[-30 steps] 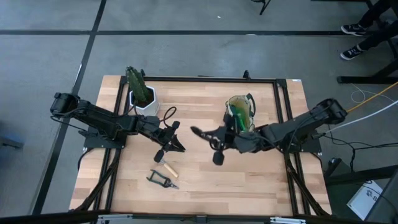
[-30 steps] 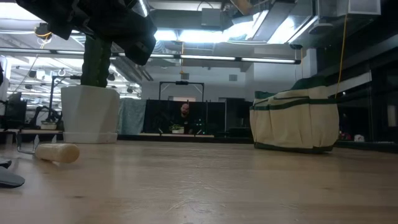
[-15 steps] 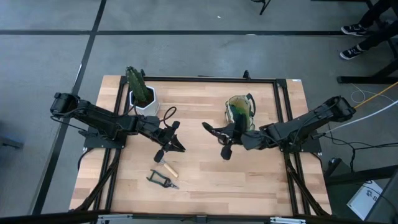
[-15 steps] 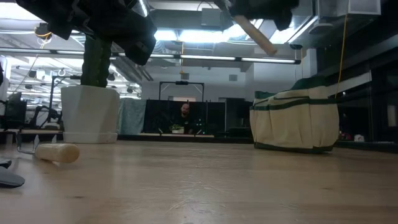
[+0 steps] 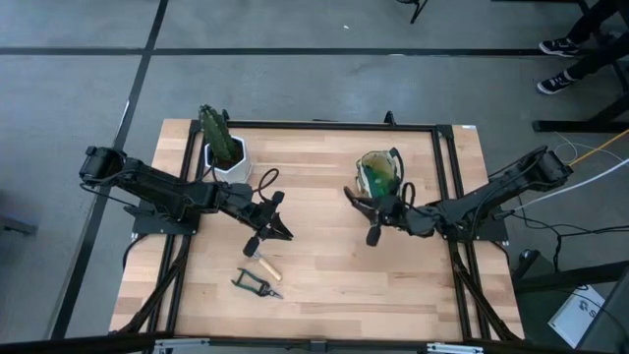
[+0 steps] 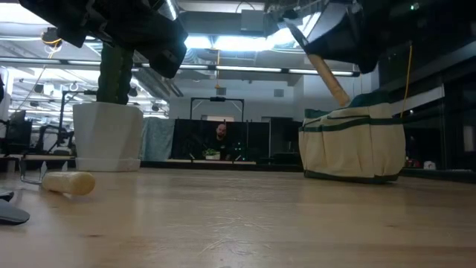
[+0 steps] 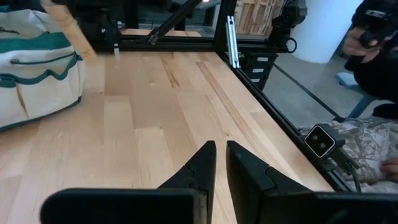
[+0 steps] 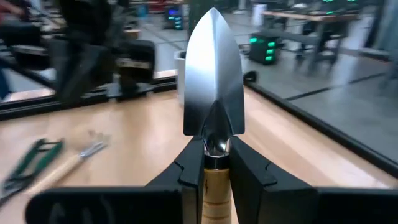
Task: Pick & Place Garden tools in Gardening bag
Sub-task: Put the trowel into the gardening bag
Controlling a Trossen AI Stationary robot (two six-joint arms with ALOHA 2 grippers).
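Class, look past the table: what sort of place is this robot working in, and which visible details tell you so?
Probably a robotics lab or workshop. Long ceiling light strips run over rows of workbenches, a person sits at a far desk, and the wooden table stands on a bare grey floor.

Two dark, slender jointed arms, each tipped with two black tapered fingers (image 7: 202, 168).

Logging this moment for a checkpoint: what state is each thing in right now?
Trowel: held off the table in the right gripper, near the bag.
Right gripper: shut on the trowel's neck.
Left gripper: fingers nearly together, holding nothing.
Gardening bag: standing upright, mouth open.
Claw rake: lying on the table.
Pruning shears: lying on the table.
Potted plant: upright at the table's back left.
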